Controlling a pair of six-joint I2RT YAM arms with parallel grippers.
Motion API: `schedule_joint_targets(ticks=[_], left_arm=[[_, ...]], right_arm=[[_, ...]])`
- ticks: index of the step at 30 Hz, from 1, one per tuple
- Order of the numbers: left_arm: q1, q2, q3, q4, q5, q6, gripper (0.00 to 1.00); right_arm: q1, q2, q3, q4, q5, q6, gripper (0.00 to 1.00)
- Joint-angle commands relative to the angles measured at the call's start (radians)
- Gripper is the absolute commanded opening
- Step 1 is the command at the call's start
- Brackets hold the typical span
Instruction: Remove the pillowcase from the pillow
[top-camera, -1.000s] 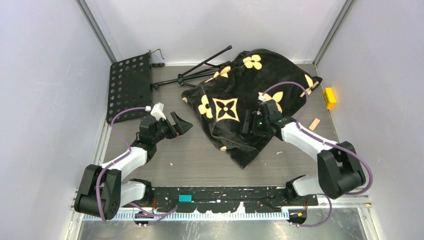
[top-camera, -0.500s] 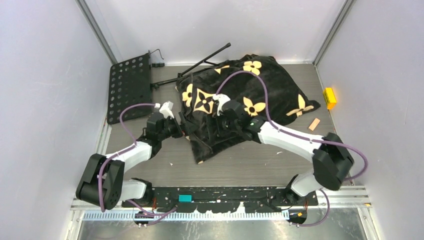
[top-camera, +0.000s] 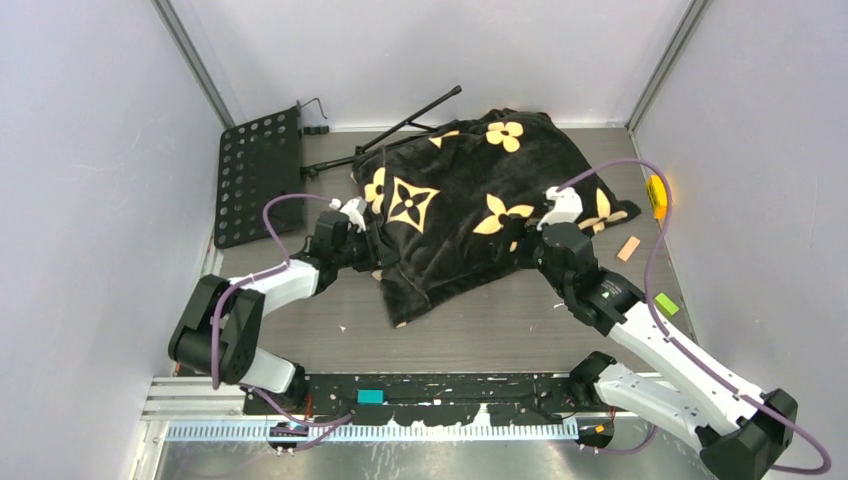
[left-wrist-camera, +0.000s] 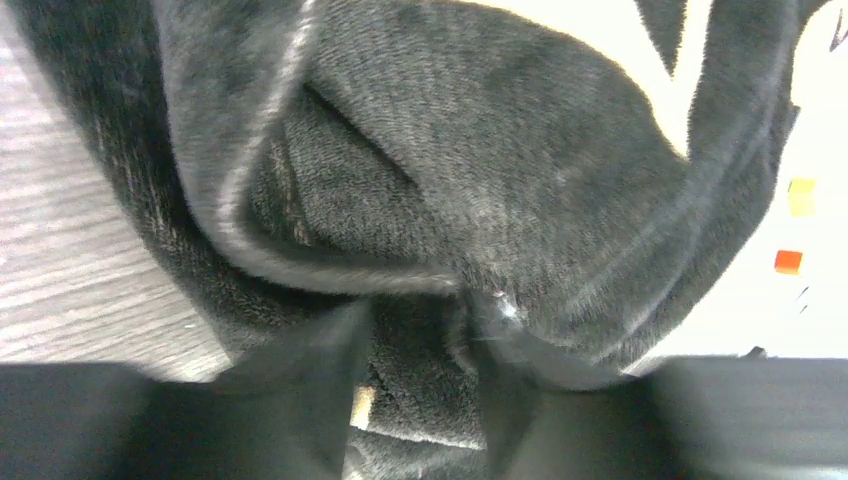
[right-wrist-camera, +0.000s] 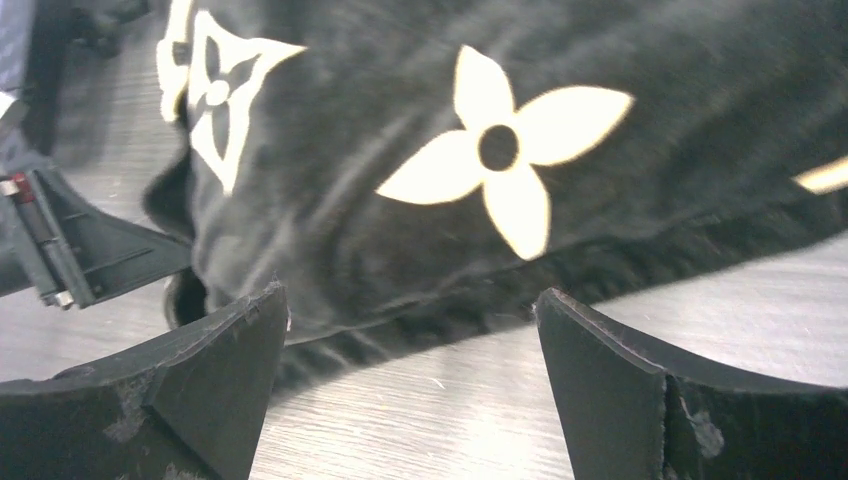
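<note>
- Nearest the camera, a small teal tag (top-camera: 371, 396) sits on the front rail between the two arm bases.
- A green block (top-camera: 666, 304) lies on the table (top-camera: 480, 325) at the right, beside the right forearm.
- The right gripper (right-wrist-camera: 410, 395) sits well above bare table just beside the near edge of the pillowcase (top-camera: 470, 215). Its jaws are spread wide with nothing between them.
- The wrist view shows a pale four-petal flower dead ahead of those fingers (right-wrist-camera: 610, 390).
- On the other side, the left gripper (left-wrist-camera: 410, 400) is right up against the cover's left edge. Its jaws are closing on a thick fold of black plush, which bunches up between the two fingers (left-wrist-camera: 310, 390).
- The pillowcase is a plump black mound across the middle and far right of the table. Its diamond-star motif faces up near the left gripper, and a loose corner trails toward the front.
- A small pink piece (top-camera: 628, 248) lies off the cover's right side. Farther back, a yellow block (top-camera: 657, 190) sits by the right wall.
- On the far left, the perforated black plate (top-camera: 258, 175) lies flat.
- At the back, thin black stand legs (top-camera: 405, 128) poke out from behind the mound.
</note>
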Motion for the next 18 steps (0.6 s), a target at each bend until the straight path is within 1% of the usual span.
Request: schedule_joint_targets(ticks=[1,2,3,5,6,8,10,12,14,18], left_arm=[[-0.003,0.066,0.079,-0.099,0.008,0.044,0.31],[-0.003,0.069,0.096,-0.137,-0.014,0.053,0.19],[-0.001,0.059,0.108,-0.183,-0.058,0.063,0.11],[0.009,-0.002,0.097,-0.217,-0.156,0.065,0.02],[0.016,-0.05,0.063,-0.217,-0.202,0.059,0.0],[0.025,-0.16,-0.001,-0.203,-0.286,0.046,0.0],[0.027,-0.277,-0.064,-0.192,-0.394,0.042,0.0],[0.03,-0.384,-0.12,-0.199,-0.517,0.007,0.0],[0.033,-0.482,-0.157,-0.229,-0.654,-0.04,0.0],[0.035,-0.669,-0.231,-0.316,-0.904,-0.15,0.0]], right_arm=[[-0.056,-0.062,-0.049,-0.042,0.032,0.068,0.98],[-0.059,-0.065,-0.05,-0.047,0.034,0.073,0.98],[-0.061,-0.065,-0.049,-0.051,0.036,0.076,0.98],[-0.061,-0.055,-0.042,-0.063,0.04,0.078,0.98],[-0.062,-0.049,-0.039,-0.07,0.048,0.078,0.98],[-0.065,-0.033,-0.033,-0.085,0.083,0.084,0.98],[-0.071,-0.011,-0.027,-0.105,0.151,0.106,0.99],[-0.122,0.019,-0.008,-0.144,0.179,0.14,1.0],[-0.21,0.05,0.001,-0.151,0.102,0.163,1.0],[-0.406,0.096,-0.004,-0.113,-0.134,0.2,1.0]])
